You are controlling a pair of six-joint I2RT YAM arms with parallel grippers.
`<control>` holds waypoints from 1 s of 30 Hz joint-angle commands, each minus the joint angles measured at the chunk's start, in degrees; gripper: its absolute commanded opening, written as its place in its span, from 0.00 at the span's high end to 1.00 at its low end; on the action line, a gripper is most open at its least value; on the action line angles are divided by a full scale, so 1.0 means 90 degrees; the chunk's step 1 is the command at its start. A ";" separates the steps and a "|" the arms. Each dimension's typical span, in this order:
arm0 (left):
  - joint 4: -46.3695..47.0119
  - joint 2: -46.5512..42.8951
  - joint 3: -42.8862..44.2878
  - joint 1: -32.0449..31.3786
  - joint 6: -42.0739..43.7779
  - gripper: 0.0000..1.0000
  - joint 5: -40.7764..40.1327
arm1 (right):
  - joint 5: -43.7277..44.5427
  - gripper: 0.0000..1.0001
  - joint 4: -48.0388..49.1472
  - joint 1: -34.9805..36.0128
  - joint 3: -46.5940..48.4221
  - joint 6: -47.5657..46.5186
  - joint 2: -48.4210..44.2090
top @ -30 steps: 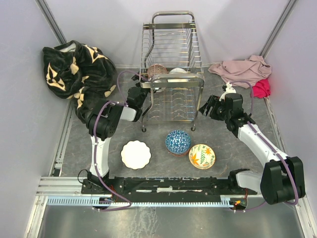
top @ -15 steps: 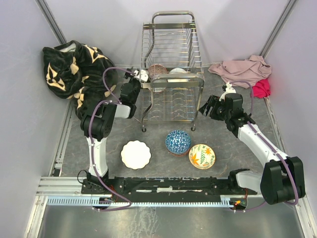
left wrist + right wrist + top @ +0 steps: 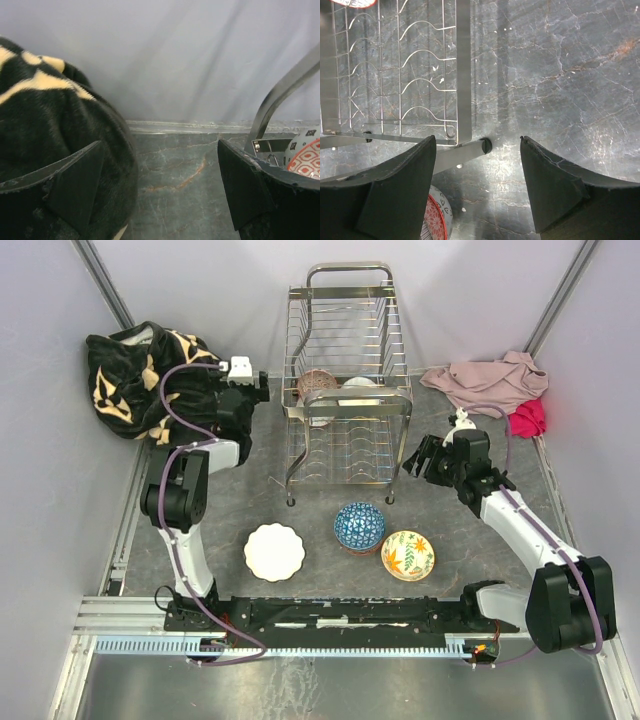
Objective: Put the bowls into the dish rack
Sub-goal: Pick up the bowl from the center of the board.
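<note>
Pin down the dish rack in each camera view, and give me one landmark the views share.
Top external: the dish rack stands at centre, toward the back wall.
Left wrist: one curved chrome bar and a corner of its shelf frame show, near the right edge.
Right wrist: its lower wire shelf and one foot fill the upper left.
Shared landmark: the grey marbled tabletop under the rack.

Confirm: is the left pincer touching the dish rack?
Apart. Top external view shows bare table between the open left pincer and the dish rack.
</note>
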 commanded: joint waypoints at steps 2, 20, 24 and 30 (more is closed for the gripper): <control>-0.2065 -0.1129 0.0597 -0.0052 -0.1480 0.01 -0.1005 | 0.0383 0.21 -0.0481 0.0010 0.0347 -0.0093 -0.0307; -0.7591 -0.3947 0.0395 -0.0064 -0.3376 0.01 0.0238 | 0.1276 0.01 -0.2959 0.0009 0.0506 0.0658 -0.1075; -0.7658 -0.4669 -0.0408 -0.0064 -0.3640 0.01 0.0461 | 0.1279 0.01 -0.2898 0.0014 0.0480 0.0531 -0.1447; -0.5936 -0.6138 -0.2742 -0.0116 -0.5147 0.01 0.1528 | 0.1469 0.01 -0.2850 0.0015 0.0640 0.0429 -0.1604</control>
